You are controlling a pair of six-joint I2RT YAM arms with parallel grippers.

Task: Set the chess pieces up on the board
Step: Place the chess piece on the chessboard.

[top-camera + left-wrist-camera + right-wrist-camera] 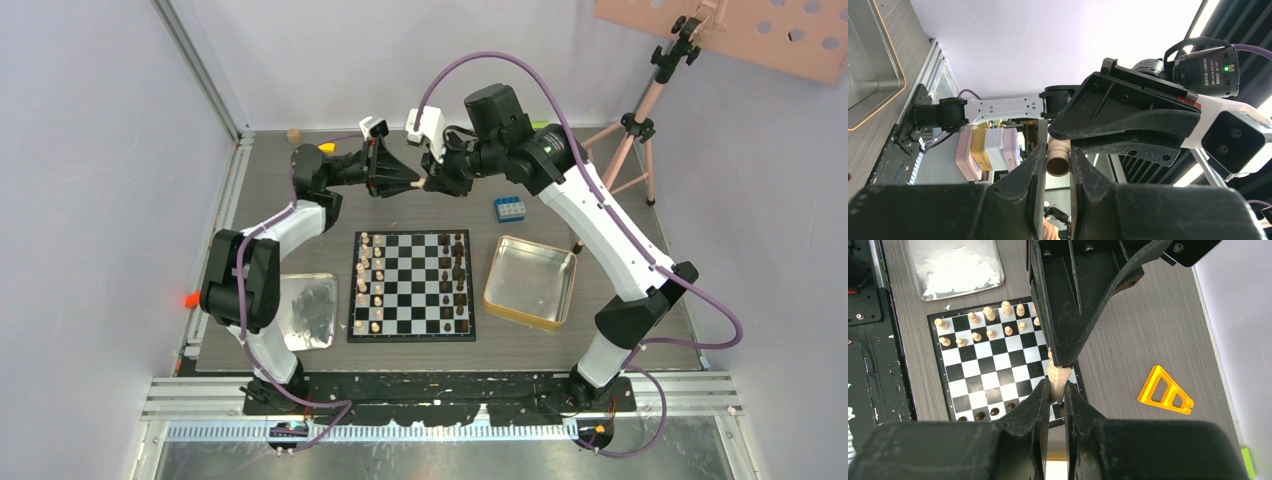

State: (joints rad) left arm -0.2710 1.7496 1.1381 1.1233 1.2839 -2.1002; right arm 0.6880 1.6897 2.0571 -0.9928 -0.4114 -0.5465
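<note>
Light tan wooden chess piece (1057, 379) lies level in the air near the far edge of the black-and-white checkered board (410, 290), left gripper (1058, 165) and right gripper (1055, 392) each pinching one end, apparently mid-handover.

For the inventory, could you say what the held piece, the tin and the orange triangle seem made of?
Piece: probably wood, matte tan with a turned shape. Tin: likely metal, reflective silver inside, gold rim. Triangle: seemingly plastic, smooth, uniformly bright orange.
</note>
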